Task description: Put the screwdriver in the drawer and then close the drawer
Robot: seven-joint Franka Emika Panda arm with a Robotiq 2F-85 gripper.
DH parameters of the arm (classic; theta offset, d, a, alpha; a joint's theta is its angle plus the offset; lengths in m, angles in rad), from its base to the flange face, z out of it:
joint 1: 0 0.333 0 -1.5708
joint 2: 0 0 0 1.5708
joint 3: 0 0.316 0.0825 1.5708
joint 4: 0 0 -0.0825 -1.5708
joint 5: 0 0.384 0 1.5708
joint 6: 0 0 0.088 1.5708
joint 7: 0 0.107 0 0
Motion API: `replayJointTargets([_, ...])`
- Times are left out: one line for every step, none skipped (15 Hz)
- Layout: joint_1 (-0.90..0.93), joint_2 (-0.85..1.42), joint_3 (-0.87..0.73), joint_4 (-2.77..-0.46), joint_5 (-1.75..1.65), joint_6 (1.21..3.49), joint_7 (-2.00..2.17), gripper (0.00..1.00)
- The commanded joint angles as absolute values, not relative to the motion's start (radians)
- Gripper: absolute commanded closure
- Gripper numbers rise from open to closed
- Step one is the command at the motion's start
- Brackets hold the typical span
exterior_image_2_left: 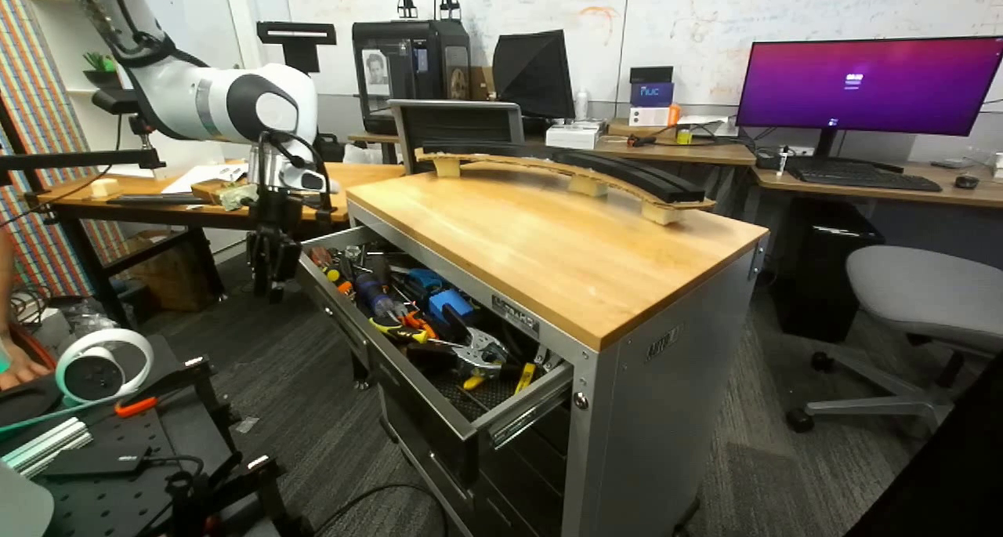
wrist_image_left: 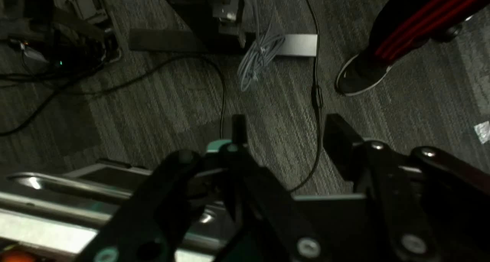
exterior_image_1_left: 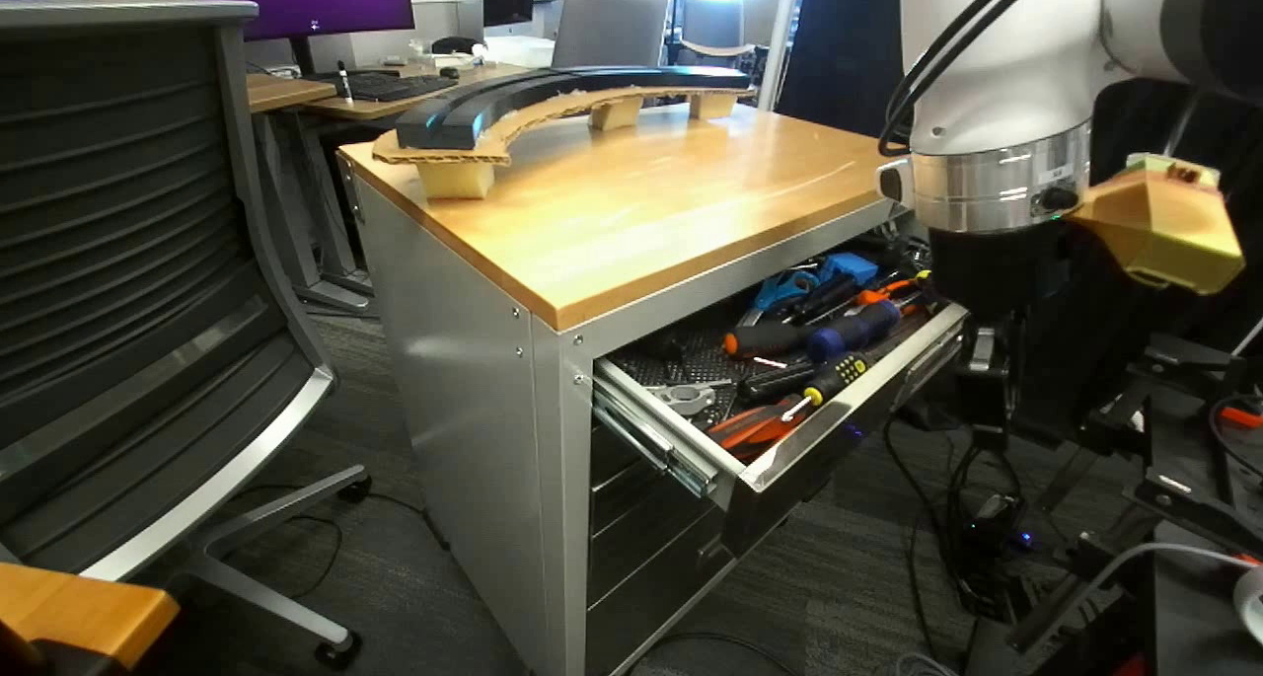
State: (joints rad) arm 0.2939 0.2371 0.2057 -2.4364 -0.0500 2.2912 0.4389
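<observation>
While a big grey cabinet (exterior_image_1_left: 474,360) stands close to the claw (wrist_image_left: 285,132), its wooden worktop (exterior_image_1_left: 671,202) sits farther off, past the drawer (exterior_image_1_left: 839,449). The drawer is pulled out, just beside the claw, which hangs outside its front (I cannot tell if they touch). On the worktop, well apart from the claw, is a long black curve (exterior_image_1_left: 553,86) on cardboard (exterior_image_1_left: 495,146) and little blocks (exterior_image_1_left: 456,180). The claw points down, its two fingers (wrist_image_left: 338,139) spread wide, with floor (wrist_image_left: 281,157) showing between them. Across the drawer's front edge from it lies a messy pile of tools (exterior_image_2_left: 371,292), with a fat blue handle (exterior_image_1_left: 854,331) and a yellow and black one (exterior_image_1_left: 837,378) showing. Whether one of them is the screwdriver, I cannot tell.
</observation>
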Motion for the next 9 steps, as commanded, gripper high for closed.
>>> replayJointTargets([0.352,0.276,0.187,-2.434,-0.166,2.456,0.552,0.77])
replayJointTargets([0.372,0.300,0.173,-2.418,-0.222,2.490,0.586,0.86])
replayJointTargets([0.398,0.318,0.155,-2.404,-0.289,2.516,0.629,0.89])
replayJointTargets([0.433,0.336,0.125,-2.384,-0.386,2.534,0.684,0.92])
replayJointTargets([0.462,0.352,0.100,-2.364,-0.468,2.546,0.732,0.93])
replayJointTargets([0.492,0.374,0.073,-2.331,-0.554,2.543,0.784,0.94])
replayJointTargets([0.519,0.395,0.052,-2.305,-0.630,2.538,0.837,0.90])
replayJointTargets([0.537,0.421,0.037,-2.266,-0.697,2.518,0.880,0.89])
replayJointTargets([0.550,0.444,0.029,-2.234,-0.757,2.507,0.926,0.88])
